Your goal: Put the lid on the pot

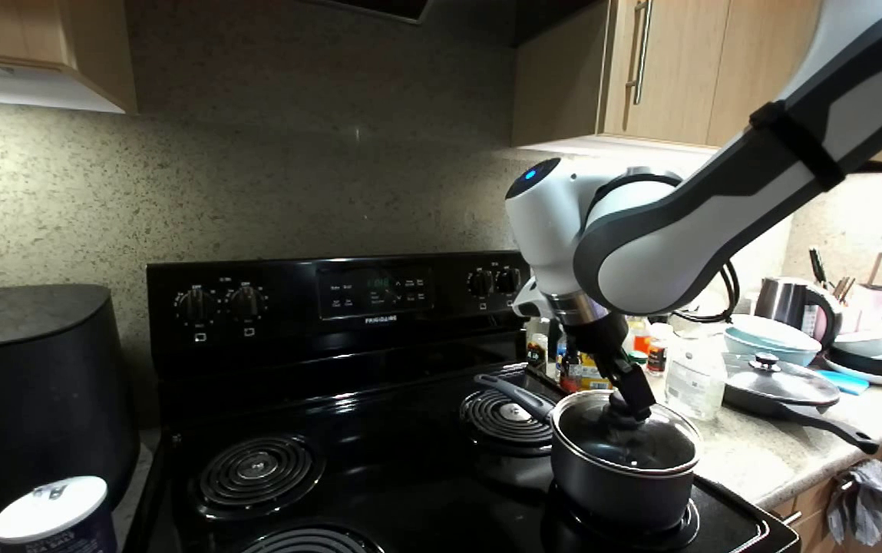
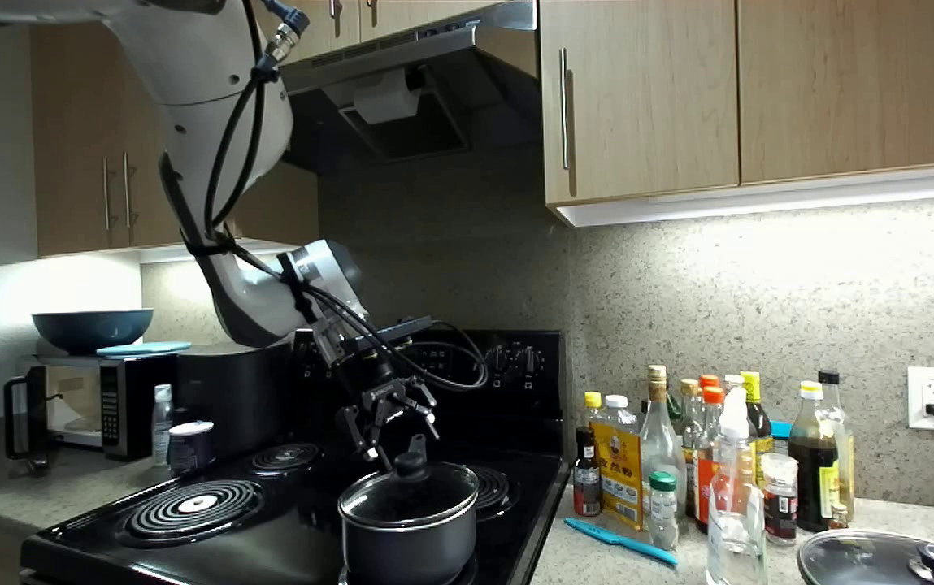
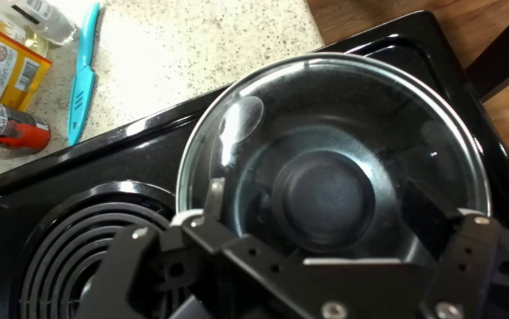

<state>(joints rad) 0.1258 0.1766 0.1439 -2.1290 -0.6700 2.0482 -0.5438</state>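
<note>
The lid (image 1: 586, 439) is a round glass lid with a metal rim and a dark knob. It sits on the dark grey pot (image 1: 617, 495) on a stove coil. Both exterior views show this, with the lid (image 2: 442, 487) level on the pot (image 2: 410, 551). In the wrist view the lid (image 3: 347, 104) fills the middle and the knob lies between the fingers. My gripper (image 3: 316, 190) is open, its fingers apart on either side of the knob with gaps showing. In an exterior view the gripper (image 2: 401, 443) is just above and beside the knob. The pot's walls are hidden in the wrist view.
A covered pan (image 1: 774, 384) with a handle stands on the counter. Several bottles (image 2: 662, 455) and a blue knife (image 2: 621, 540) are beside the stove. The pot's handle (image 1: 513, 395) points toward the stove's back panel (image 1: 364, 307). A black appliance (image 1: 34, 384) stands at the far side.
</note>
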